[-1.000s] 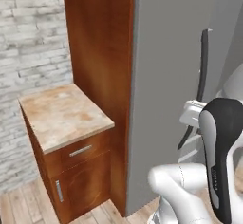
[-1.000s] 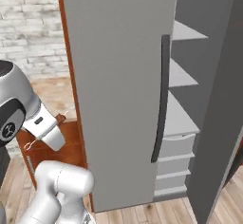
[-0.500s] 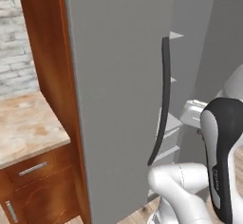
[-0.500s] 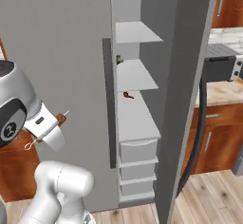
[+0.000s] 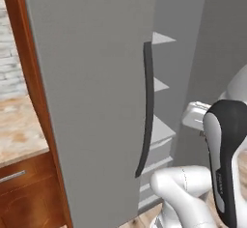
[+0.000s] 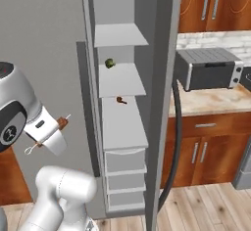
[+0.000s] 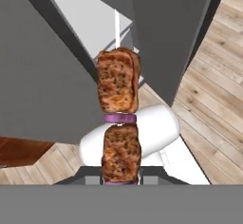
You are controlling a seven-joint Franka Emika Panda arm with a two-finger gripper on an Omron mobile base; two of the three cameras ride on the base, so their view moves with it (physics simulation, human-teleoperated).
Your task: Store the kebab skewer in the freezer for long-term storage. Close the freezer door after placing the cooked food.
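The kebab skewer rises up the middle of the hand view: brown meat chunks with purple rings between them and a pale tip on top. My gripper is shut on its lower end, and the meat hides the fingertips. In the right base view the gripper hangs at the left with the kebab skewer sticking out of it, left of the freezer, whose shelves and drawers are exposed. The freezer door stands open, edge-on, with its dark handle. My gripper also sits before the wider grey door, left of the shelves.
A small green item and a brown scrap lie on freezer shelves. The wider grey door with its dark handle stands left of the opening. A toaster oven sits on the right counter; a wooden counter is left.
Both base views have swung across the fridge, so the camera moved: the open freezer shelves now face me. The gripper keeps the skewer in the same pose.
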